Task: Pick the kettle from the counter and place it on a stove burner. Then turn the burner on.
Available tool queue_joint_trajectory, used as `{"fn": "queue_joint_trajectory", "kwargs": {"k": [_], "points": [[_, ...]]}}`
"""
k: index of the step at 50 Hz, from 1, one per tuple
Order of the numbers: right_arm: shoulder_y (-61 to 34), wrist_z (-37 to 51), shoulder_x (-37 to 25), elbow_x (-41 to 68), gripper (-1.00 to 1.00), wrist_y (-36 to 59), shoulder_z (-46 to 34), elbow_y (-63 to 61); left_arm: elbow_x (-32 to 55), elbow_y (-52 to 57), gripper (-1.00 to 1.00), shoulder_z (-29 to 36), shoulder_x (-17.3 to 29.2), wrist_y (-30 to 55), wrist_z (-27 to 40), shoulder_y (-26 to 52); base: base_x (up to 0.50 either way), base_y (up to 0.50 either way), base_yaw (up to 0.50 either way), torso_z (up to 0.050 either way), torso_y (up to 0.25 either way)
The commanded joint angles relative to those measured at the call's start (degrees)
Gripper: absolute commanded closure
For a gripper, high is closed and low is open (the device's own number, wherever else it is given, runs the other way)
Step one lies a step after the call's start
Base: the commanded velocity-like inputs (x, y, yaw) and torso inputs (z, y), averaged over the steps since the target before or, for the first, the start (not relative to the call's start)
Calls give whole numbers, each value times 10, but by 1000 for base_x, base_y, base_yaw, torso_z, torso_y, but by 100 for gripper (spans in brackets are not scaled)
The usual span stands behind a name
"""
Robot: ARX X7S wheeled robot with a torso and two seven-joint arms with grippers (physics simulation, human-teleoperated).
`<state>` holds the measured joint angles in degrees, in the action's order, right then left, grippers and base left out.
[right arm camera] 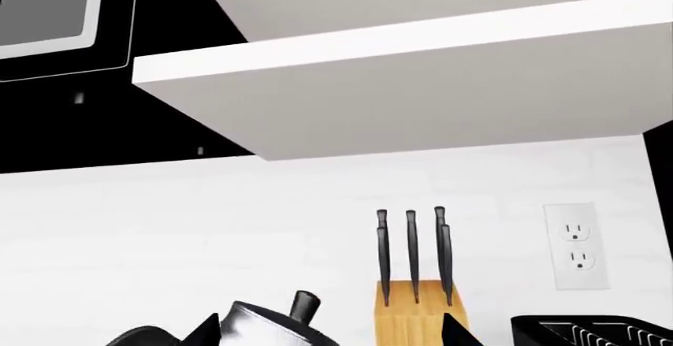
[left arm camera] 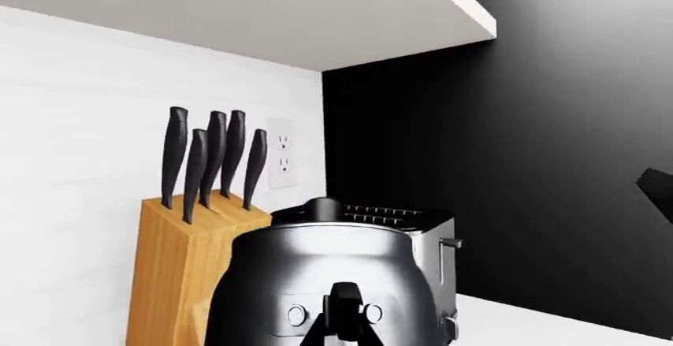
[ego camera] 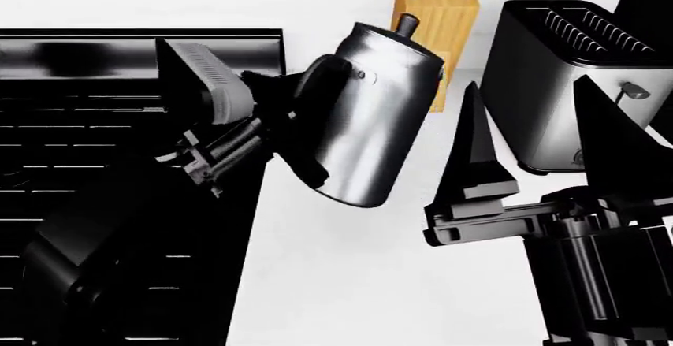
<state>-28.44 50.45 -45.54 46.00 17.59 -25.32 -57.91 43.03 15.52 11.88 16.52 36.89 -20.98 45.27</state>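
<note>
Here, the polished steel kettle (ego camera: 373,117) is seen held by its dark handle in the left gripper (ego camera: 289,137), tilted with its lid knob towards the wooden knife block (ego camera: 434,15). It is lifted above the white counter (ego camera: 347,283), right at the edge of the black stove (ego camera: 94,165). The right gripper (ego camera: 537,145) is seen with fingers parted, holding nothing, just before the steel toaster (ego camera: 568,78).

From my right wrist camera, only dark jaw tips show at the frame edge. Between them I see the knife block (right arm camera: 412,314) against the white wall. The kettle (right arm camera: 268,324) (just its lid knob and shoulder) sits beside one tip, the toaster (right arm camera: 594,332) beyond the other, the wall outlet (right arm camera: 576,246) above it.
</note>
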Motion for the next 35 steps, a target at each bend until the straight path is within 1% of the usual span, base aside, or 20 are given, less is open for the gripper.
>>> {"fn": "queue_joint_trajectory", "kwargs": {"k": [1, 5, 10, 18, 21, 25, 31, 35], "points": [[1, 3, -4, 1, -100, -10, -2, 0, 22, 44, 100, -39, -6, -2, 54, 2, 0, 0, 0, 0, 0], [8, 8, -7, 9, -100, -24, 7, 5, -1, 75, 100, -47, -5, -6, 100, -11, 0, 0, 0, 0, 0], [8, 11, -9, 19, -100, -27, 9, 9, -23, 121, 100, -78, -6, -26, 159, -46, 0, 0, 0, 0, 0], [-8, 26, -6, 33, -100, -8, 1, 11, -70, 204, 100, -105, 5, -66, 211, -114, -47, 14, 0, 0, 1], [-14, 36, -5, 40, -100, 1, 0, 12, -85, 225, 100, -116, 5, -91, 218, -149, -453, 238, 0, 0, 0], [-22, 44, -5, 44, -100, 11, -4, 10, -100, 241, 100, -126, 7, -115, 221, -177, -499, 272, 0, 0, 0], [-29, 55, -7, 47, -100, 21, -8, 4, -114, 235, 100, -133, 7, -144, 216, -198, -477, 332, 0, 0, 0], [-36, 58, -4, 44, -100, 28, -15, 4, -116, 232, 100, -140, 9, -159, 211, -207, -278, 479, 0, 0, 0]]}}
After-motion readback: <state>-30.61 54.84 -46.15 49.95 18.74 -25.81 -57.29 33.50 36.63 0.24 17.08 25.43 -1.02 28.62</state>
